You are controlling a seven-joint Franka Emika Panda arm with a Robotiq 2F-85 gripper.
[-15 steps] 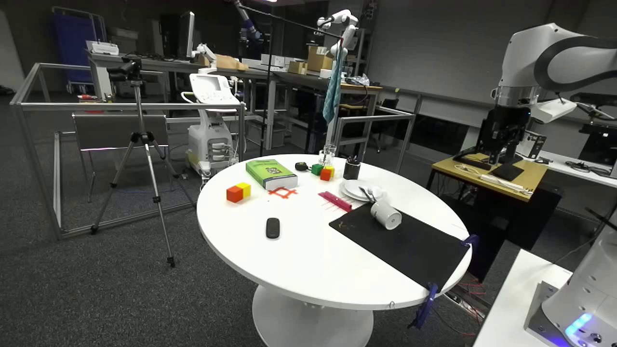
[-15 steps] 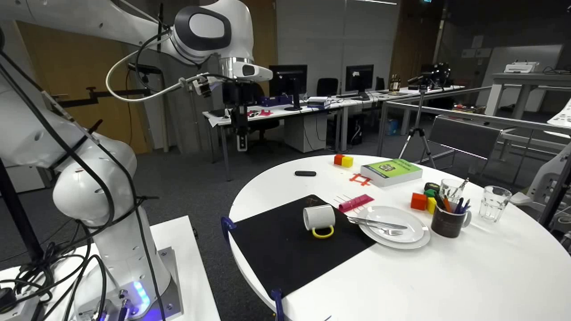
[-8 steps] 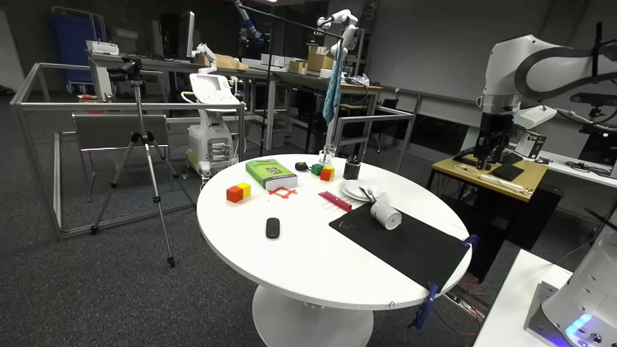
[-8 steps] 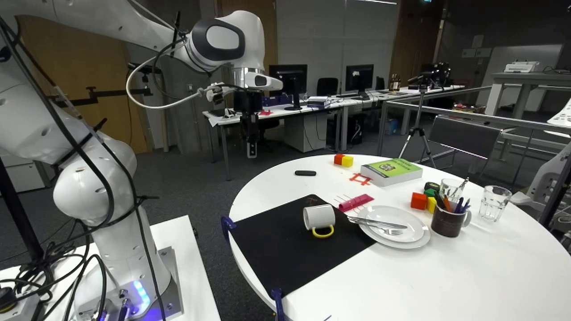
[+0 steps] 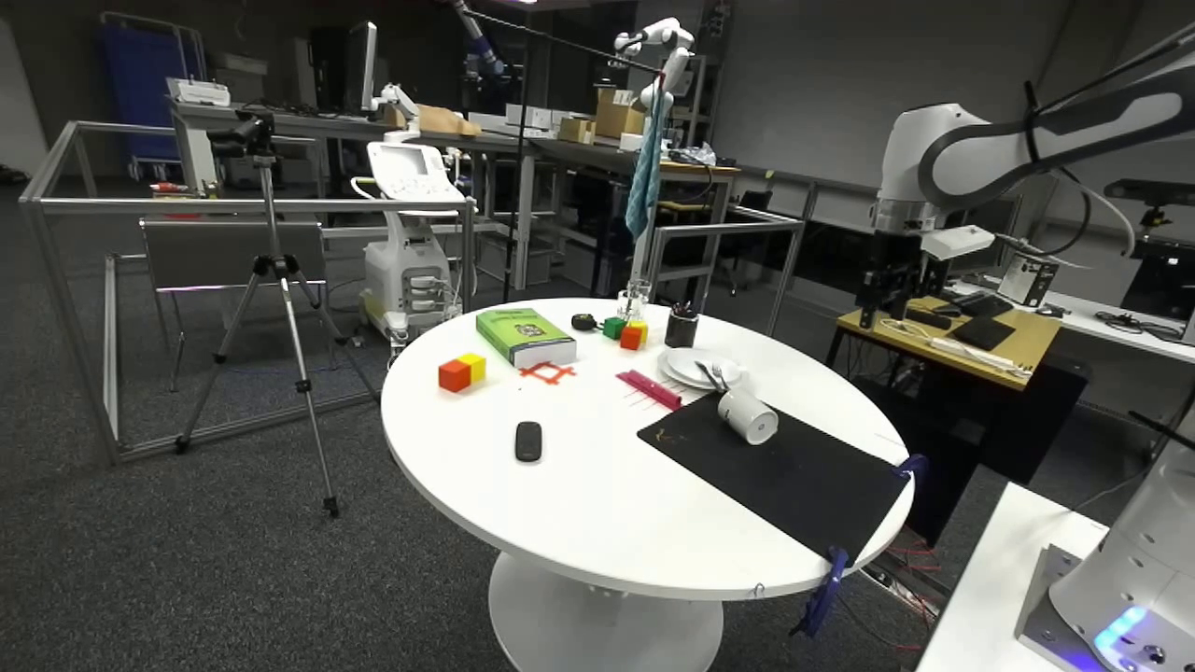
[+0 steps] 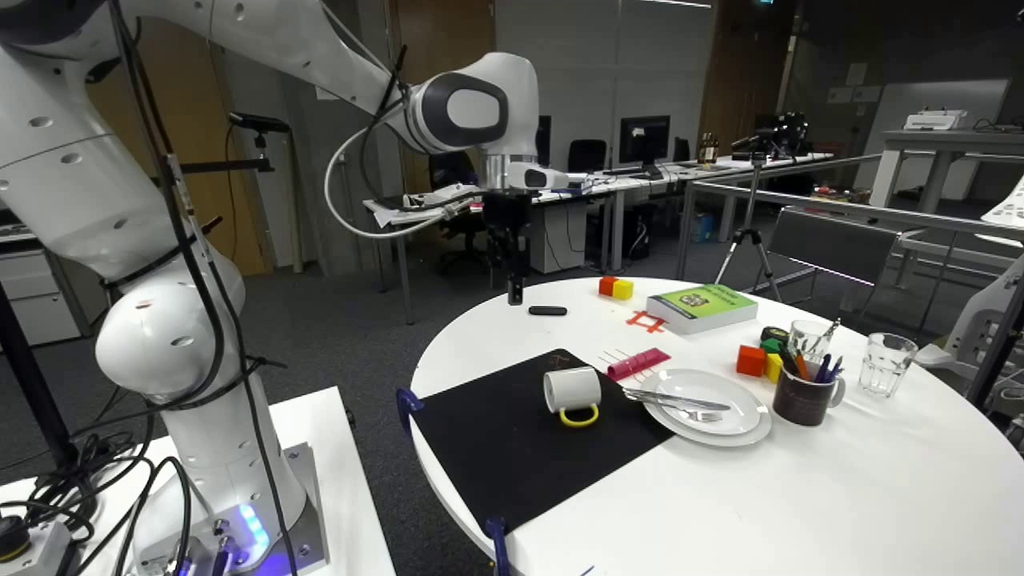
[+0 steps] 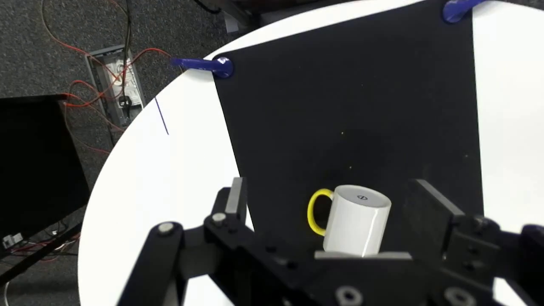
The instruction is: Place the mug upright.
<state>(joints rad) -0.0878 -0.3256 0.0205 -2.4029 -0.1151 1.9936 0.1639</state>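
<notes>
Where the mug lies: on its side on the black mat, base end to the right in an exterior view; below and left of the gripper
Gripper: spread wide, nothing held; from the wrist, the mug's long axis crosses the line between fingertips
Arm: stretched forward, gripper pointing down

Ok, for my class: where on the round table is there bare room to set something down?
Bare: the black mat between the tipped white mug and blue clamps; also white tabletop between the mat and flat black object. Crowded: where plates, pen-filled mug and glasses cluster.
</notes>
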